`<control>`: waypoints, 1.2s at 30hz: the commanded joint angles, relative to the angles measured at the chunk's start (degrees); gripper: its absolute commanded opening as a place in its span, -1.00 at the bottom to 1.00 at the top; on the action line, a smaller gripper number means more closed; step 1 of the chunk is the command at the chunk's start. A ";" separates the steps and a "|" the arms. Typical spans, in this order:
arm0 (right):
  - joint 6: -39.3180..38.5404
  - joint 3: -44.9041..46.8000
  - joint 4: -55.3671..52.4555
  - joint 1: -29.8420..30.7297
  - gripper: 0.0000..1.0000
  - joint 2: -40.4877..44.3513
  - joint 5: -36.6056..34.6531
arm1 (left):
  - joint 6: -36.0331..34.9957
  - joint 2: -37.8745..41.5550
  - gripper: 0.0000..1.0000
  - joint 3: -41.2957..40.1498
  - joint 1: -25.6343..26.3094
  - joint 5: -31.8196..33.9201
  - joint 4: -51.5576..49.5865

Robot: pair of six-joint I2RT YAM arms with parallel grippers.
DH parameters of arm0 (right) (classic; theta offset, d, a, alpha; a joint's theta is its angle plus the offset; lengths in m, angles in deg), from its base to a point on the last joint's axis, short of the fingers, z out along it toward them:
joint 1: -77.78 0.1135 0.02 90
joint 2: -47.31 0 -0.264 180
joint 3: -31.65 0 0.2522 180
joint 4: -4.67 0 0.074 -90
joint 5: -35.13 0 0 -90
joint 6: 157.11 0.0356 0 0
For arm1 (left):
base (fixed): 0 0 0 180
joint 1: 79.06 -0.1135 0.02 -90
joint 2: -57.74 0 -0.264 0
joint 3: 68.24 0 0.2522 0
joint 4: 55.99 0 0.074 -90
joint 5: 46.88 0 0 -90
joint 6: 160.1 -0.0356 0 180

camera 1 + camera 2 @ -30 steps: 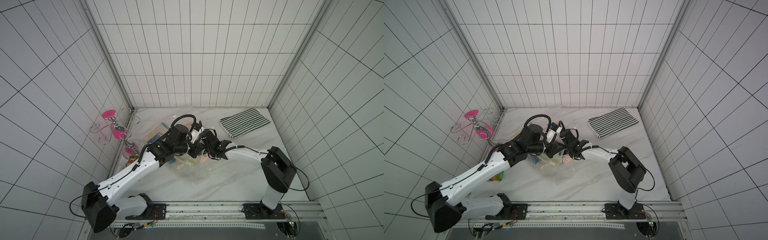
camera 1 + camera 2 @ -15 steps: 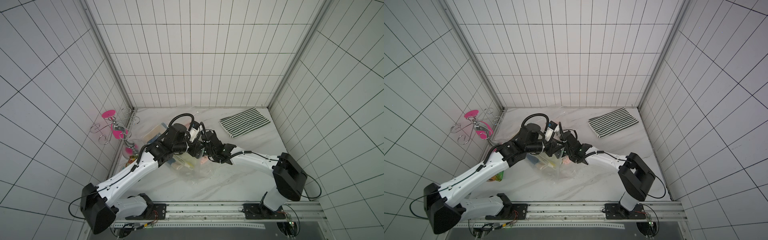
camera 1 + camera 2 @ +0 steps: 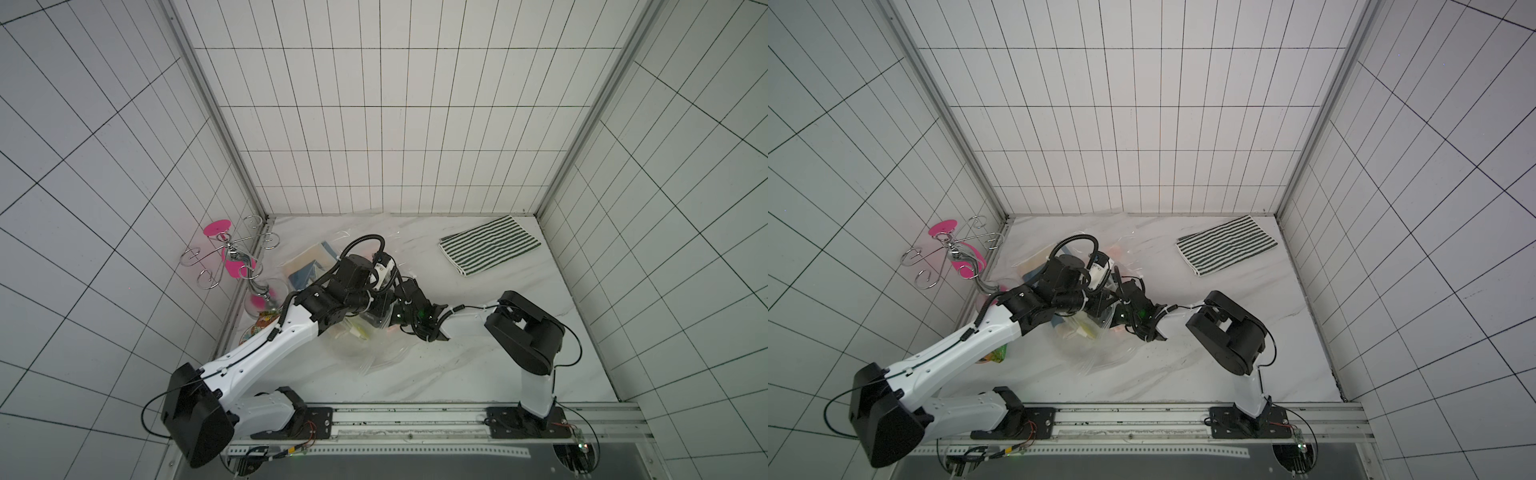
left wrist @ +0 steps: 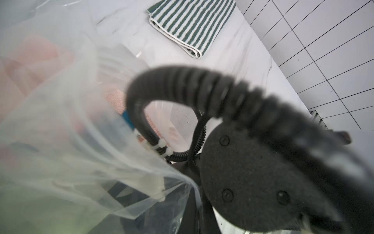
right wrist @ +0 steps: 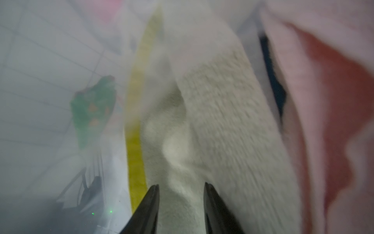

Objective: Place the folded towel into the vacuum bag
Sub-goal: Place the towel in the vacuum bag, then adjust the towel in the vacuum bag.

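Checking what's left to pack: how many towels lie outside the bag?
1: the striped towel lies flat in the far right corner, to the right of the bag. Others may be hidden.

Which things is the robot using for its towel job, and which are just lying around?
For the job:
vacuum bag
cream towel, inside the bag
right pincer, jaws apart at that towel

Just lying about for now:
striped towel, folded, outside the bag near the back corner
pink wire stand
colourful packet
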 commanded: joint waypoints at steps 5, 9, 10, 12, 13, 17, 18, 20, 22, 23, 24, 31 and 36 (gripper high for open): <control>-3.25 1.02 -16.80 -7.74 0.11 13.10 2.61 | 0.21 -3.39 -1.00 6.21 -1.70 -0.69 7.23; -4.42 2.56 -23.72 -10.02 0.15 20.59 1.47 | -0.78 -5.36 -1.00 9.17 -1.78 -0.23 5.94; -3.34 4.51 -23.48 -10.79 0.15 22.84 0.15 | -0.67 -5.40 -1.00 9.59 -1.76 0.47 6.01; -1.31 8.11 -22.28 -12.04 0.05 27.43 -0.77 | -0.44 -5.71 -1.00 10.45 -1.87 1.25 6.13; -0.54 9.65 -21.83 -12.23 -0.17 29.75 -1.85 | -0.14 -6.01 -1.00 11.14 -1.92 1.27 6.21; 1.85 10.45 -21.97 -9.91 -1.00 33.47 -2.49 | 1.13 -8.39 -1.00 15.00 -1.81 -2.31 6.00; 1.85 10.20 -21.03 -8.14 -1.00 33.26 -3.16 | 1.46 -8.76 -1.00 15.78 -1.50 -2.96 5.91; 1.23 8.46 -19.50 -5.40 -1.00 31.08 -3.72 | 1.54 -9.23 -1.00 16.72 -0.78 -3.55 6.07; 1.74 6.27 -15.48 -4.23 -1.00 26.92 -2.41 | 1.55 -9.56 -1.00 17.24 0.01 -3.41 6.27; 2.10 5.65 -13.13 -3.91 -1.00 25.09 -2.25 | 1.56 -9.60 -1.00 17.44 0.31 -3.28 6.31; 2.22 5.26 -9.53 -3.70 -1.00 22.88 -2.34 | 1.62 -9.61 -1.00 17.80 0.42 -2.89 6.43; 8.62 0.44 13.62 -3.97 -1.00 3.71 5.22 | 1.46 -8.65 -1.00 19.00 0.54 -3.62 6.31; 7.49 -3.29 8.75 -2.14 -0.85 -2.63 7.11 | 1.11 -8.56 -1.00 14.59 0.72 -5.14 6.00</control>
